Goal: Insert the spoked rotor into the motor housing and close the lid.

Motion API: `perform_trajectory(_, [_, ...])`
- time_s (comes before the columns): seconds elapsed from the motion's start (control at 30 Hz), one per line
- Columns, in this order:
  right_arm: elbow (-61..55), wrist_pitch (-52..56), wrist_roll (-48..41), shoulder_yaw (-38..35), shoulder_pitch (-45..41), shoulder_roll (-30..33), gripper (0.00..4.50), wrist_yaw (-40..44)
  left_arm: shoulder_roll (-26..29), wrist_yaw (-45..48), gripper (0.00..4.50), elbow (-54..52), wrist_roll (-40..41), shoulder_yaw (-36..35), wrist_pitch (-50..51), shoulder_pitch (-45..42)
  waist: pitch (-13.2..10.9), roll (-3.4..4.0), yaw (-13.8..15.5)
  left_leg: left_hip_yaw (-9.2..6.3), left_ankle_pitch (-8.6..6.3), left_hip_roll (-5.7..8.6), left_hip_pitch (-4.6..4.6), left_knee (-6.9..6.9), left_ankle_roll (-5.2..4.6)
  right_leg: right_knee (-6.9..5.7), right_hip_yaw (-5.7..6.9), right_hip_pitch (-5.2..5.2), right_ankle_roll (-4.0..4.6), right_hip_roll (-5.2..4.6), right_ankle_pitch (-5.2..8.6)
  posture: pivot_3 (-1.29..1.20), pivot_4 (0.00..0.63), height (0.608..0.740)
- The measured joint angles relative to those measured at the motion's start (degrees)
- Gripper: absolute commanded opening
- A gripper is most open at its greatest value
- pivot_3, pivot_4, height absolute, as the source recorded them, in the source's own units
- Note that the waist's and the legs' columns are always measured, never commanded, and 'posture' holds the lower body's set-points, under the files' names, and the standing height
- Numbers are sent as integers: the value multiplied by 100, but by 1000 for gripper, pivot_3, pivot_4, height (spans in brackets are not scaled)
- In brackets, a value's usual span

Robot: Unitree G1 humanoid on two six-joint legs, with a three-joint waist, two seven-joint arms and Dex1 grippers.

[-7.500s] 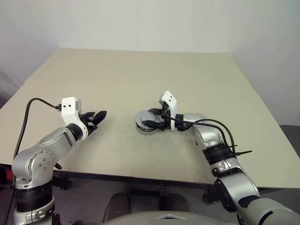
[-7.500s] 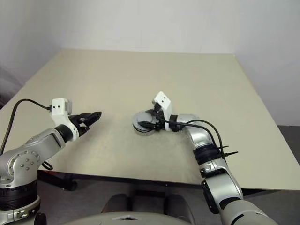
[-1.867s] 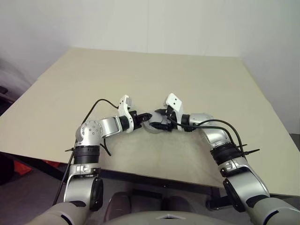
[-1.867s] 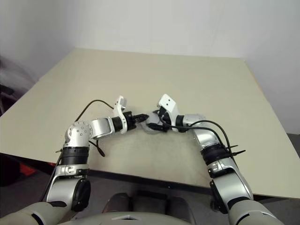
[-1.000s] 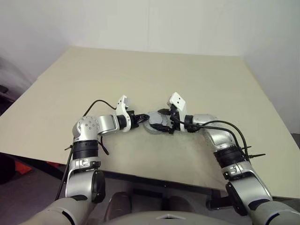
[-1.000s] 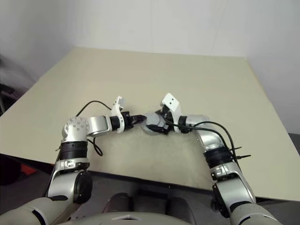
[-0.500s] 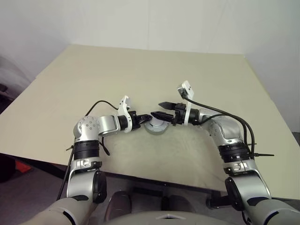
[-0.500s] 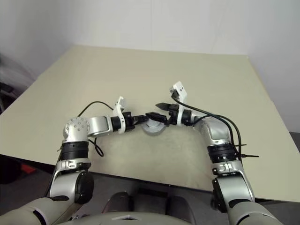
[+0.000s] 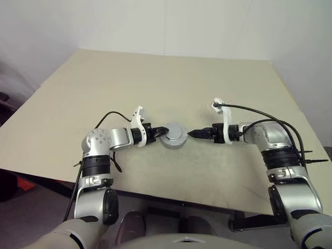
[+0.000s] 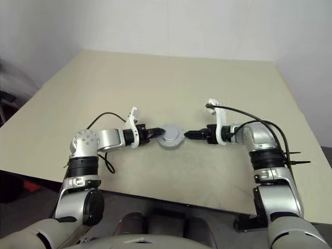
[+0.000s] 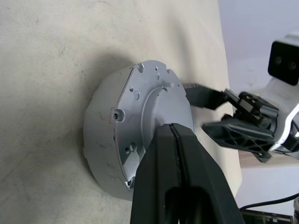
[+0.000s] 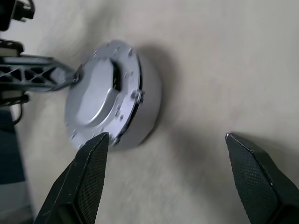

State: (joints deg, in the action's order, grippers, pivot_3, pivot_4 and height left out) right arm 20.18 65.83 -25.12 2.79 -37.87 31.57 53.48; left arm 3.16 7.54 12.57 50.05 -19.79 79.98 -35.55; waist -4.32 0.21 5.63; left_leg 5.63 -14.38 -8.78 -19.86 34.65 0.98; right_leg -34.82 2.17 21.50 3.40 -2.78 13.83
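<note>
From the head views the right end effector (image 9: 193,134) has drawn back from the lid (image 9: 174,136), now seated on the motor housing on the worktop (image 9: 155,88), and in the wrist views it gapes empty while the left end effector (image 11: 175,154), clenched, presses the lid, so closing looks nearly done

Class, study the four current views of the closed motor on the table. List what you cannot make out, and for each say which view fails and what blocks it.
1. Rotor and windings: the lid covers the housing in every view.
2. Whether the lid is fully seated: head views too small; right wrist view blurred.
3. Housing's near side: left wrist view, blocked by the shut left fingers.
4. Right fingers' bases: cut off at the right wrist view's edge.
</note>
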Motion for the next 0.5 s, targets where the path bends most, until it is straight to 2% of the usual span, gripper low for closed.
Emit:
perform_trajectory(0.17, [-27, 588, -253, -142, -15, -110, 4464, -20, -9, -8, 0, 0, -5, -6, 0, 0, 0, 0, -3, 0, 0, -2, 3, 8, 0, -6, 0, -2, 1, 0, 0, 0, 0, 740])
perform_trajectory(0.3, [-27, 871, -419, -387, -16, -545, 4464, -314, -14, -21, 0, -1, -10, -15, 0, 1, 1, 1, -8, 0, 2, -3, 5, 13, 1, -13, 0, -3, 2, 0, 0, 0, 0, 740])
perform_trajectory(0.5, [250, 1168, -441, -1151, -202, -1420, 4464, -1165, 1, -41, 0, -6, -51, -61, -3, 1, 1, 0, -45, 2, 10, -6, 22, 14, 14, -29, -2, -9, 6, 1, -1, 0, 0, 740])
